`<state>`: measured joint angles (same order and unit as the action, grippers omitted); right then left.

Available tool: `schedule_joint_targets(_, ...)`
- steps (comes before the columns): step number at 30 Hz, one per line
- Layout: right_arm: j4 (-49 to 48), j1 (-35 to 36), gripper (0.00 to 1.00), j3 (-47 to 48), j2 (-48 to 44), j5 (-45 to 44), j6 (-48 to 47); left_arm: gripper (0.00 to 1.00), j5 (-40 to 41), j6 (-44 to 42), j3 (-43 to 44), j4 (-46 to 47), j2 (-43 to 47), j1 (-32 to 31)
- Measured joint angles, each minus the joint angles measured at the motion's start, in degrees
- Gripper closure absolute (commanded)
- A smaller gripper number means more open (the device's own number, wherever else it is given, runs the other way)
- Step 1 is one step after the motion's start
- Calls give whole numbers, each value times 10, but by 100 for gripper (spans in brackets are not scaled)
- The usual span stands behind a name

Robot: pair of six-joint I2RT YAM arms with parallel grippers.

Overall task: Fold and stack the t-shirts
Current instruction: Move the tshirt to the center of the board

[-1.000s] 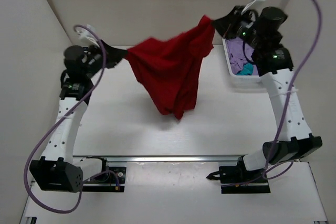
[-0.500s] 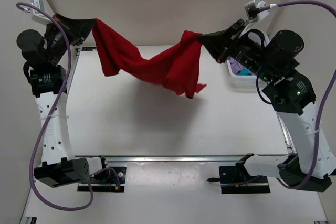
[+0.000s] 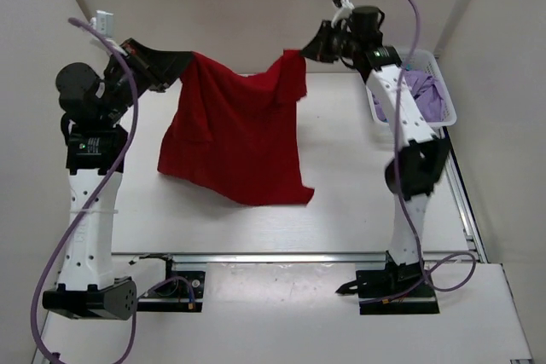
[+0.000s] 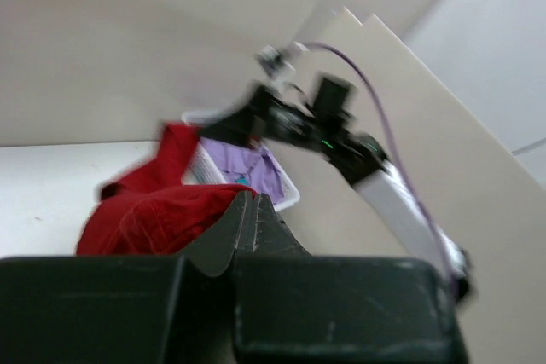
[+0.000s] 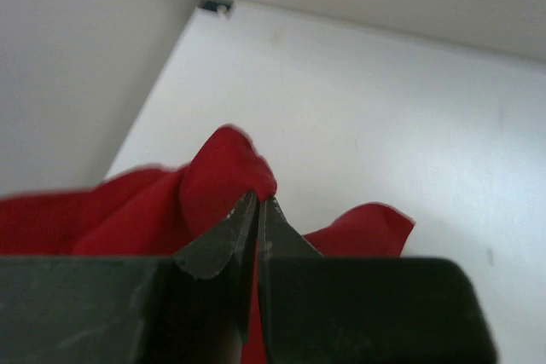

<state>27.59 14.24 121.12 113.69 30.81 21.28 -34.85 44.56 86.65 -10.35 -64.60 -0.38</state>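
Red and slack, hung spread between both arms above the white table (image 3: 358, 151) — lower hem perhaps touching it. Pinched the red t-shirt (image 3: 235, 138) at one top corner with the left gripper (image 3: 188, 62), at the other with the right gripper (image 3: 304, 49), both jaws pressed tight on cloth. Showed a lavender t-shirt (image 3: 422, 95) heaped in the white basket (image 3: 450, 117) — far right.

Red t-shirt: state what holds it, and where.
The deep red cloth t-shirt hangs held by its top edge: left gripper pinches one end, right gripper the other.
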Motion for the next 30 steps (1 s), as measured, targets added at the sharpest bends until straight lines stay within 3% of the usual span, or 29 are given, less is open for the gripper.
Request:
schedule_joint_targets(3,3,7,100,260,175,36,48,100,21,-14,-9,5,4,-64)
schedule_joint_targets(5,-57,7,100,289,203,74,99,100,41,-32,-29,6,13,-132)
schedule_joint_targets(7,-106,3,96,243,175,100,138,96,66,-48,-79,19,35,-208)
schedule_joint_targets(8,-123,-2,93,213,151,108,146,88,80,-55,-115,27,49,-248)
schedule_joint_targets(10,-130,-17,74,172,105,114,150,67,109,-66,-196,53,77,-328)
schedule_joint_targets(12,-127,-40,60,150,60,118,143,34,129,-67,-286,90,87,-405)
schedule_joint_targets(16,-79,-94,53,93,-43,74,90,15,139,-49,-414,162,17,-491)
schedule_joint_targets(20,-47,-93,57,-57,-154,-22,37,13,155,-46,-433,168,-86,-537)
schedule_joint_targets(21,-59,-79,60,-125,-188,-46,26,19,155,-47,-433,167,-90,-542)
schedule_joint_targets(23,-77,-39,81,-296,-265,-89,12,26,157,-48,-436,165,-68,-523)
schedule_joint_targets(25,-88,2,99,-432,-313,-117,6,34,163,-51,-452,159,-14,-464)
schedule_joint_targets(28,-98,71,99,-611,-353,-160,2,36,166,-57,-498,134,92,-295)
schedule_joint_targets(30,-96,117,78,-695,-357,-190,2,35,171,-67,-529,101,138,-178)
